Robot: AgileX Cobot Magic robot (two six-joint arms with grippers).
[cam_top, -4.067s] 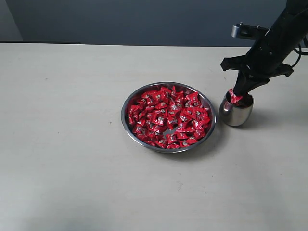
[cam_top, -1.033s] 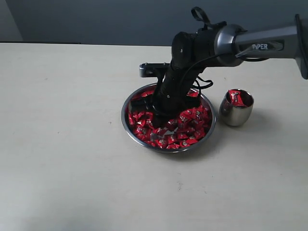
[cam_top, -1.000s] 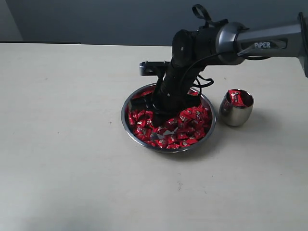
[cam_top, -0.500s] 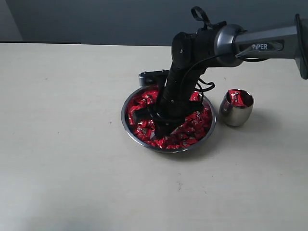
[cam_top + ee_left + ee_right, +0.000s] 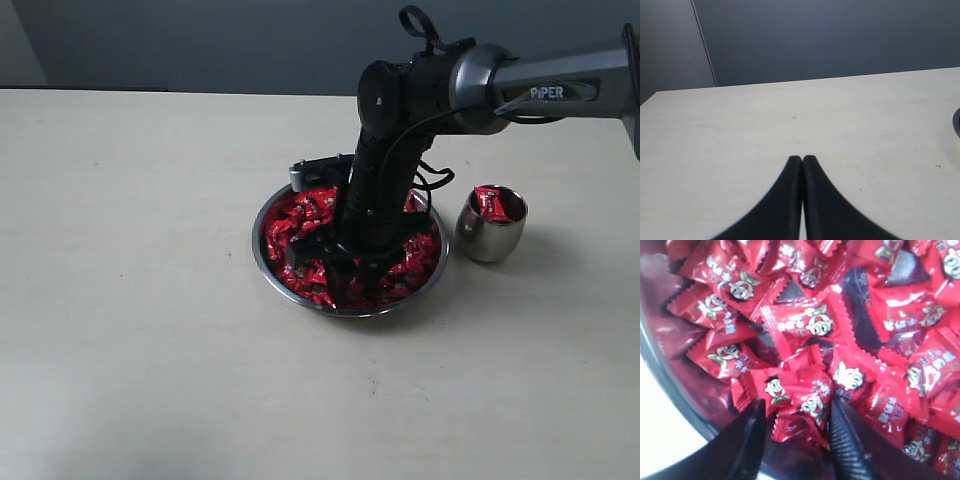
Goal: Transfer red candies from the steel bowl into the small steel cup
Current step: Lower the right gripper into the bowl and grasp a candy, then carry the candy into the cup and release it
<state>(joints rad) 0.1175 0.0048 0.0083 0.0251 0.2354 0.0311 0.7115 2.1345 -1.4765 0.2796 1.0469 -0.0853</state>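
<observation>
My right pincer was down inside the wide, shallow, shiny steel bowl. Its two black fingers were spread apart and held nothing. One of the small red candies in crinkly wrappers lay right between the fingers. More were packed tight all around it, so I thought I might pinch two. The small round steel cup stood off to one side of my pincer on the pale surface, outside the bowl, with candy in it. My left pincer was shut and empty, well away.
</observation>
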